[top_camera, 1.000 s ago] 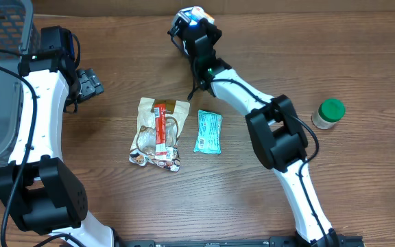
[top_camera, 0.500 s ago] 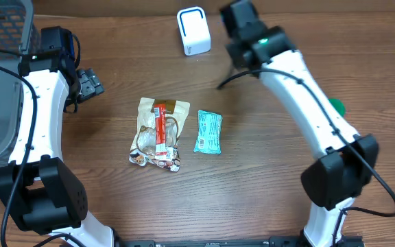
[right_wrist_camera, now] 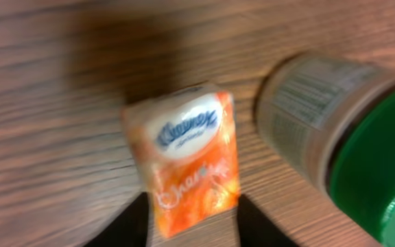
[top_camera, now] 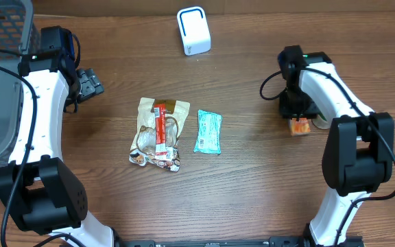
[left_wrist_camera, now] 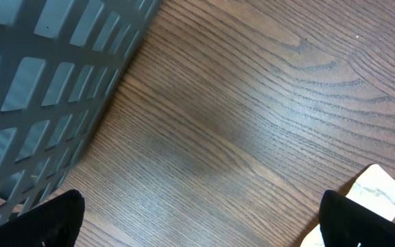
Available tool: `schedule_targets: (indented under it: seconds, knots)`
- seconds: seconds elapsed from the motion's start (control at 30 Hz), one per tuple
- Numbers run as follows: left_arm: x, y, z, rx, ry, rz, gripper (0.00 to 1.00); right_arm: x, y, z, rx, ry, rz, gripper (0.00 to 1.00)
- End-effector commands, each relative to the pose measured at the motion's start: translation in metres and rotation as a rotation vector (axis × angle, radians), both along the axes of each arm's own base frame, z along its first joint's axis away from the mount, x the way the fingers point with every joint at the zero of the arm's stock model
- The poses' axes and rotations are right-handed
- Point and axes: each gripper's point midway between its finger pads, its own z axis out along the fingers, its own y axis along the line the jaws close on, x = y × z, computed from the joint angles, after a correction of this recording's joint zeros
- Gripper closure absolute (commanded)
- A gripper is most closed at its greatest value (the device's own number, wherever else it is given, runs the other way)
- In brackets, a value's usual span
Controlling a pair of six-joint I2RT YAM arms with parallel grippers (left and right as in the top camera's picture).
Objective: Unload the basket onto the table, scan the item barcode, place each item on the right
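Orange tissue packet (right_wrist_camera: 190, 158) is now seen lying on the counter (top_camera: 252, 192) at the right, just beside the green-lidded jar (right_wrist_camera: 321, 137), well away from the white scanner (top_camera: 193, 31) where it was held a second ago. It is flanked by the fingers (right_wrist_camera: 132, 223) of the right end effector (right_wrist_camera: 194, 228); whether it is gripped or released cannot be told through the blur. The left end effector (left_wrist_camera: 197, 226) is spread wide, unmoved, near the basket (left_wrist_camera: 40, 89).

Overhead looks straight down on the whole desk (top_camera: 252, 199). Left wrist faces down, close, by the basket (left_wrist_camera: 40, 103) at the left edge. Right wrist, closer still, shares the pack (right_wrist_camera: 187, 154) and jar (right_wrist_camera: 314, 123) with overhead.
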Motion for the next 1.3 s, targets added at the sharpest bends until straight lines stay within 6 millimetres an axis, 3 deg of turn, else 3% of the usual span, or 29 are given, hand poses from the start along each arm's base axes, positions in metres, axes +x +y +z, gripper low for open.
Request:
schedule_targets:
  seconds: [0.0, 0.1, 0.17, 0.3, 0.43, 0.57, 0.67, 0.83, 0.87, 0.9, 1.0, 1.27]
  knots:
    - [0.003, 0.003, 0.015, 0.022, -0.032, -0.02, 0.0, 0.008, 0.002, 0.009, 0.009, -0.045, -0.01, 0.51]
    - [0.003, 0.003, 0.015, 0.022, -0.032, -0.02, 0.0, 0.013, 0.007, 0.029, 0.017, -0.078, -0.007, 0.5]
    - [0.003, 0.003, 0.015, 0.022, -0.032, -0.02, 0.0, 0.019, 0.022, 0.046, 0.086, -0.124, 0.005, 0.5]
    - [0.003, 0.003, 0.015, 0.022, -0.032, -0.02, 0.0, 0.016, 0.079, 0.071, 0.368, -0.174, 0.04, 0.48]
    - [0.003, 0.003, 0.015, 0.022, -0.032, -0.02, 0.0, 0.003, 0.129, 0.081, 0.61, -0.127, 0.066, 0.49]
    - [0.003, 0.003, 0.015, 0.022, -0.032, -0.02, 0.0, -0.006, 0.159, 0.073, 0.677, -0.099, 0.117, 0.48]
    - [0.003, 0.003, 0.015, 0.022, -0.032, -0.02, 0.0, -0.015, 0.178, 0.062, 0.681, -0.085, 0.17, 0.41]
    - [0.003, 0.003, 0.015, 0.022, -0.032, -0.02, 0.0, -0.035, 0.205, 0.041, 0.683, -0.047, 0.224, 0.19]
    - [0.003, 0.003, 0.015, 0.022, -0.032, -0.02, 0.0, -0.04, 0.21, 0.037, 0.683, -0.036, 0.235, 0.03]
    - [0.003, 0.003, 0.015, 0.022, -0.032, -0.02, 0.0, -0.045, 0.213, 0.033, 0.68, -0.023, 0.247, 0.0]
    - [0.003, 0.003, 0.015, 0.022, -0.032, -0.02, 0.0, -0.057, 0.22, 0.028, 0.674, 0.007, 0.272, 0.0]
    - [0.003, 0.003, 0.015, 0.022, -0.032, -0.02, 0.0, -0.053, 0.226, 0.029, 0.683, -0.015, 0.289, 0.0]
